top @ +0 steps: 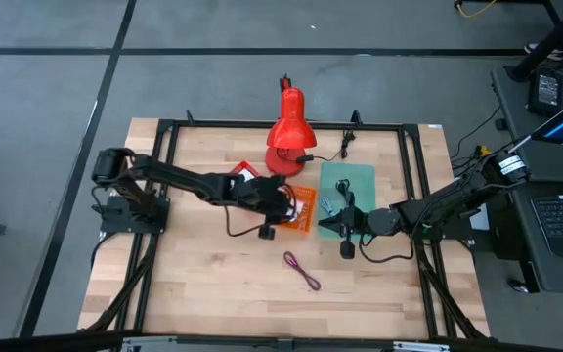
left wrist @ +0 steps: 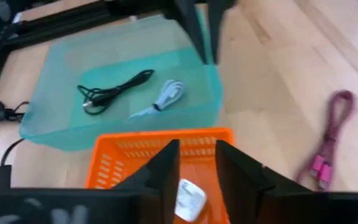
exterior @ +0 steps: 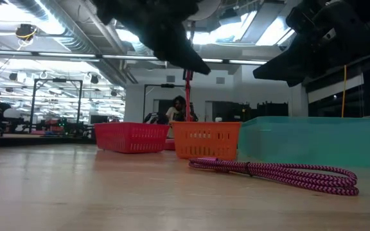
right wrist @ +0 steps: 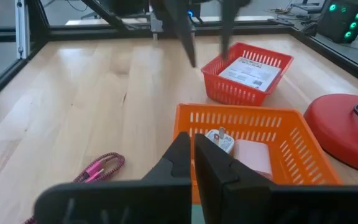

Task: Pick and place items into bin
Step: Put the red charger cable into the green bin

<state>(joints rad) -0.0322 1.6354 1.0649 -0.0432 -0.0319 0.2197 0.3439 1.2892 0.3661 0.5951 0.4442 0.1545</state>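
The left gripper (top: 289, 206) hangs over the orange basket (top: 303, 221) in the middle of the table (top: 203, 274). Its fingers (left wrist: 166, 168) are spread a bit w/ nothing between them. Under it, in the orange basket, sits a small white plug thing (left wrist: 188, 198); a pink block (right wrist: 252, 157) lies next to it. Behind the orange basket is a red basket (right wrist: 244, 78) w/ a white printed card (right wrist: 250, 72) inside. The red lamp (top: 286, 132) stands at the back, near both baskets.

A pink-purple cord (top: 301, 270) lies loose on the wood, in front of the baskets, not in any bin.

To the right is the see-through teal bin (left wrist: 55, 127). Inside it lie a black cable (left wrist: 107, 93) and a white cable (left wrist: 165, 98). The right gripper (top: 326, 226) hangs at the near edge of the teal bin, next to the orange basket. Its fingers (right wrist: 179, 163) look almost pressed together, prob. empty, but the view is poor.
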